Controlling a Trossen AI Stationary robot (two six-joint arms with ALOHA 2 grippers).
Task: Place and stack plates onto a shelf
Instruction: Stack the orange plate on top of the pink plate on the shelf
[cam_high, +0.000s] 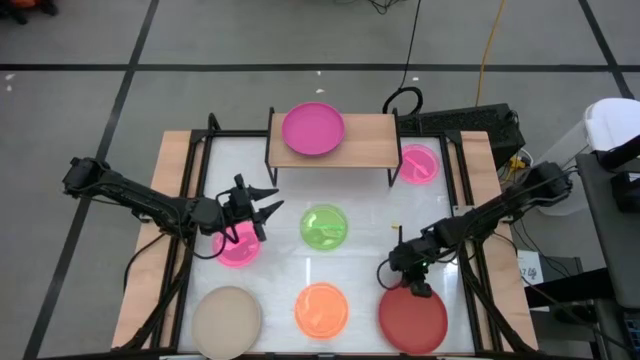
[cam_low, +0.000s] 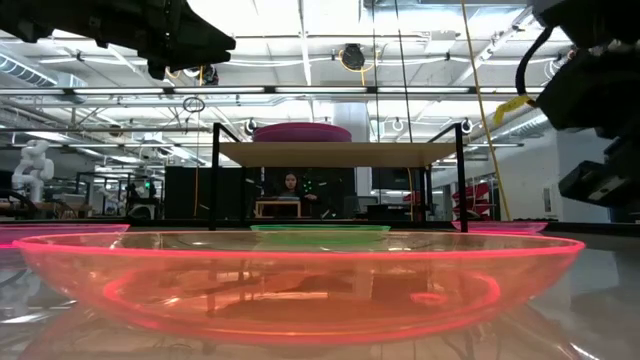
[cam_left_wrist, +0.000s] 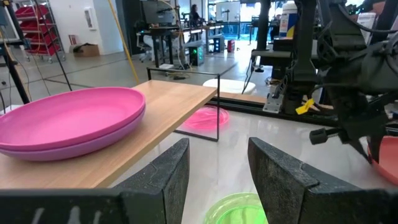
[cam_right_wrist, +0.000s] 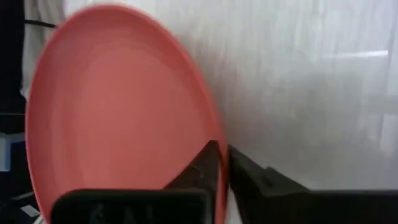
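Note:
The light-wood shelf (cam_high: 365, 140) stands at the table's far edge. It carries a magenta plate (cam_high: 313, 128), and in the left wrist view a purple rim (cam_left_wrist: 99, 144) shows under that plate. Flat on the table lie two small pink plates (cam_high: 418, 164) (cam_high: 237, 247), a green one (cam_high: 324, 226), an orange one (cam_high: 321, 308), a beige one (cam_high: 227, 320) and the red plate (cam_high: 412, 318). My left gripper (cam_high: 272, 200) hovers open between the near pink plate and the green plate, pointing right across the table. My right gripper (cam_high: 413, 287) is shut at the red plate's far rim. My right gripper pinches the red plate's far rim (cam_right_wrist: 217, 140) between its two fingers, one finger (cam_right_wrist: 208, 165) over the plate's inner side and the other outside it. It comes from above, slanting down from the table's right. In the high view the plate looks flat on the table.
The shelf's right half (cam_high: 375, 135) is bare wood. Black metal frame rails (cam_high: 190, 190) run along the table's left and right sides. The orange plate (cam_low: 300, 280) fills the low view's foreground. Cables and equipment (cam_high: 480, 125) sit past the far right corner.

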